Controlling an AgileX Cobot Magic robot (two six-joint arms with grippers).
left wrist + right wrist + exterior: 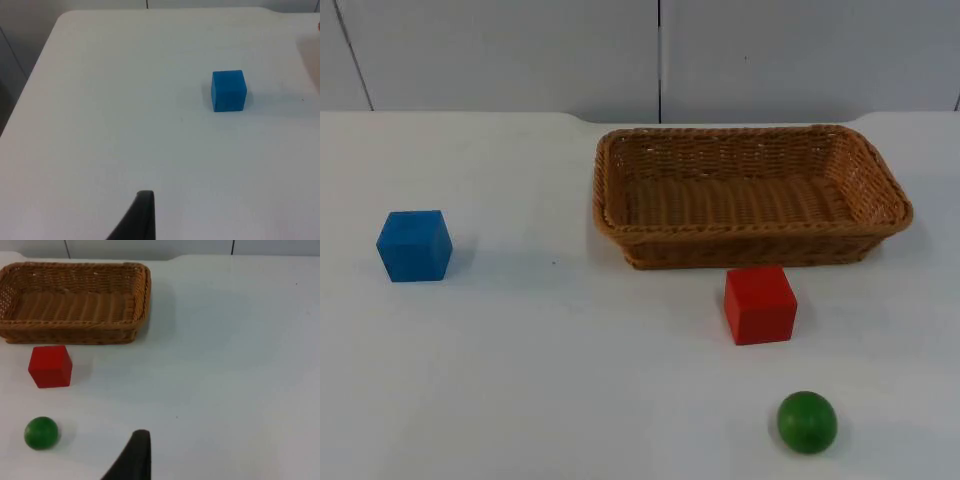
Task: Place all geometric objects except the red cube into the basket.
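A blue cube (415, 245) rests on the white table at the left. In the left wrist view this blue cube (229, 90) lies well ahead of my left gripper (142, 212), which holds nothing. A woven basket (750, 245) stands at the back, right of centre, with nothing inside. The red cube (759, 304) sits just before its front wall. A green ball (807, 421) lies near the table's front edge. My right gripper (137, 452) hovers apart from the green ball (41, 432), the red cube (50, 366) and the basket (70, 335).
The grey partition wall (520, 50) closes the table at the back. The table's left edge (30, 90) drops off beside the blue cube's area. Bare white table (570, 380) lies between the blue cube and the red cube.
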